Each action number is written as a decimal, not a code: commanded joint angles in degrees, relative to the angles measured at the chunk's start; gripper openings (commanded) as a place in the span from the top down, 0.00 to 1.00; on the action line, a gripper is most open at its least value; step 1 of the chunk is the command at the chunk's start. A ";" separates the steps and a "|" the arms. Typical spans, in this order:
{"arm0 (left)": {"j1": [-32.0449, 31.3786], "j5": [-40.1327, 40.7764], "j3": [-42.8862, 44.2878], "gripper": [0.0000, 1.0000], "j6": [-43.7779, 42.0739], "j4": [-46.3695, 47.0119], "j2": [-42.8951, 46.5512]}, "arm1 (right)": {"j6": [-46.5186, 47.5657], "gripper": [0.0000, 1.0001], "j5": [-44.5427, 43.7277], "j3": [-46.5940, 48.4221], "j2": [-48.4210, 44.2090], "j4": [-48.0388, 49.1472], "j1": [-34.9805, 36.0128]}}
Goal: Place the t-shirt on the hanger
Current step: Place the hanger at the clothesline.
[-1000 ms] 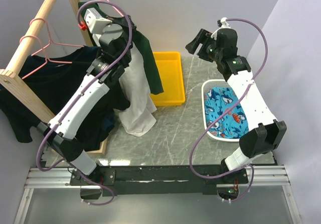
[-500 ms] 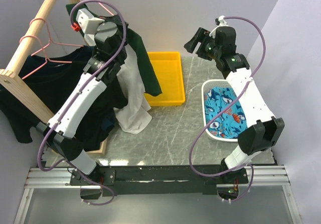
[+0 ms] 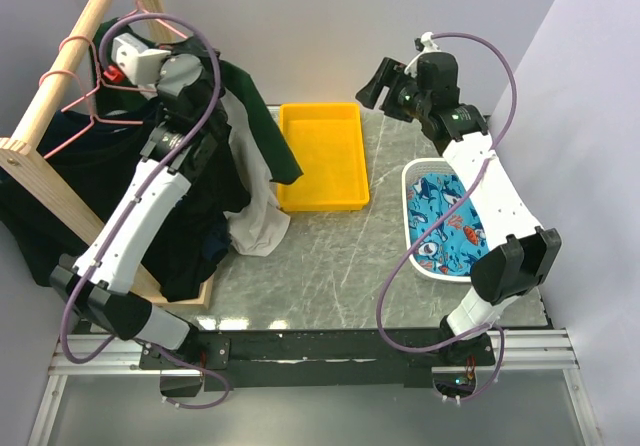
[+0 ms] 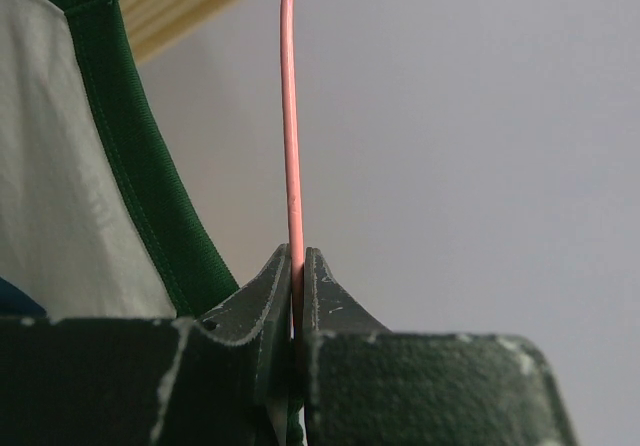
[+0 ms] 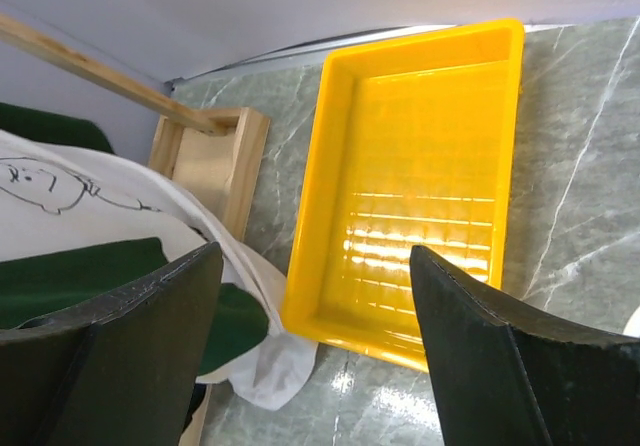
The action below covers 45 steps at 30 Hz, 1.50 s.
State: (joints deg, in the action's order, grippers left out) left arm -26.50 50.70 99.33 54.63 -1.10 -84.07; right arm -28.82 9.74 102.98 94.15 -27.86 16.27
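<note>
The dark green and white t-shirt (image 3: 258, 136) hangs from the pink wire hanger (image 4: 290, 116), and its white hem (image 3: 258, 224) rests on the table. My left gripper (image 4: 297, 266) is shut on the hanger's wire well away from the hook. In the top view it (image 3: 160, 48) is high beside the wooden rail (image 3: 60, 96), and the hanger is mostly hidden behind it. The shirt's green collar (image 4: 120, 166) shows left of the wire. My right gripper (image 3: 383, 84) is open and empty above the far end of the yellow tray. Its wrist view (image 5: 315, 256) shows the shirt (image 5: 90, 226) at left.
A black t-shirt (image 3: 100, 176) hangs on another pink hanger (image 3: 80, 76) on the rail. The rack's wooden base (image 3: 195, 294) lies at left. A yellow tray (image 3: 322, 156) sits mid-table. A white basket (image 3: 412, 181) with blue patterned cloth stands at right.
My left arm has carried the hanger and t-shirt left, up to the wooden rail, and the shirt's hem has dragged left. My right gripper has shifted slightly left, still open.
</note>
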 commanded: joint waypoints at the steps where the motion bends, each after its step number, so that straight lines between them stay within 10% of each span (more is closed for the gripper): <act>1: 2.06 0.46 -0.71 0.99 1.18 4.88 4.09 | 1.13 0.17 -0.51 2.93 1.12 0.26 0.69; 35: 5.14 0.63 -12.23 0.94 9.27 -0.65 7.88 | 10.62 0.09 8.98 -6.38 -3.97 9.40 16.33; 41: 5.23 -0.25 -11.61 0.76 9.00 -1.27 7.08 | 10.45 0.08 6.97 -6.39 -4.32 9.58 17.74; 45: 5.23 -1.30 -11.79 0.45 7.34 -1.36 7.96 | 10.62 0.07 6.96 -7.09 -5.64 9.75 17.83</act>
State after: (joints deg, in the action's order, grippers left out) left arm -21.52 49.95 86.67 63.90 -3.75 -77.49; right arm -19.38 17.04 96.27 93.38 -21.32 34.24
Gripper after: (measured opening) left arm 0.426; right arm 0.928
